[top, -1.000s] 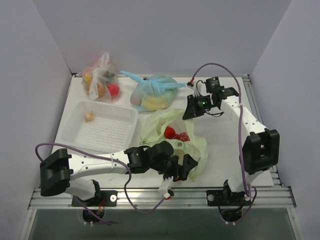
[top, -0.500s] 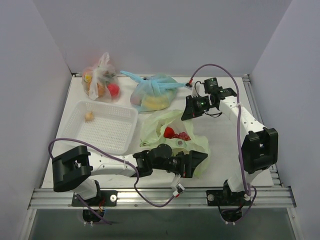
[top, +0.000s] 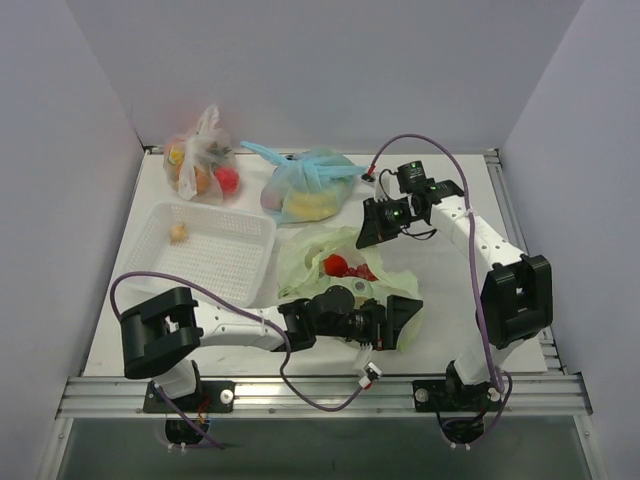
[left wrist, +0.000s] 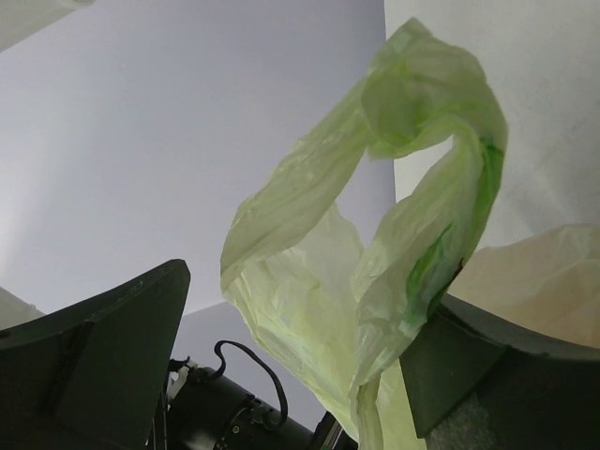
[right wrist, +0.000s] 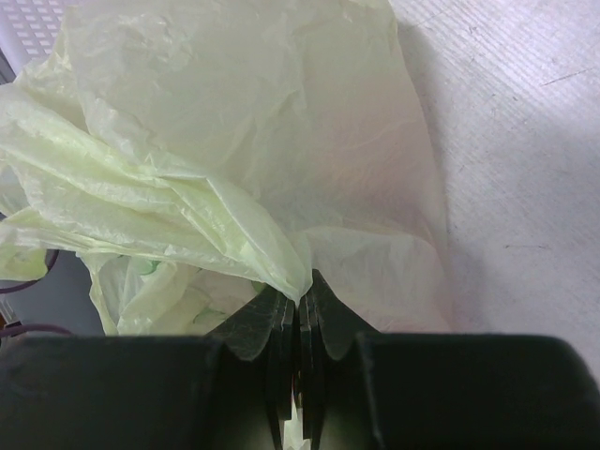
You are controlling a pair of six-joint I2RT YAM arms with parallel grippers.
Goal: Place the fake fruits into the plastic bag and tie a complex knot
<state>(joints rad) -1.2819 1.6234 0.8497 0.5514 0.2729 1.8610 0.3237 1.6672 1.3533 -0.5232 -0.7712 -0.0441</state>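
The pale green plastic bag (top: 310,262) lies crumpled at the table's middle. Inside its open mouth sit a red piece (top: 336,265) and the dark red grape bunch (top: 366,272). A small orange fruit (top: 179,233) lies in the white basket. A yellow elongated piece shows through the light blue bag at the back. My right gripper (top: 367,232) is shut on the bag's far edge (right wrist: 281,253), pinched between its fingertips (right wrist: 302,302). My left gripper (top: 400,322) is at the bag's near right corner. Its jaws stand wide open (left wrist: 309,300), with a handle loop (left wrist: 422,187) hanging between them against the right finger (left wrist: 497,375).
A white perforated basket (top: 230,268) stands left of the bag. A light blue knotted bag (top: 310,185) and a clear bag of fruit (top: 200,160) sit at the back. Purple cables loop from both arms.
My left arm has swung right along the bag's near edge to its right corner. My right gripper has moved slightly left and nearer, drawing the bag's far edge with it.
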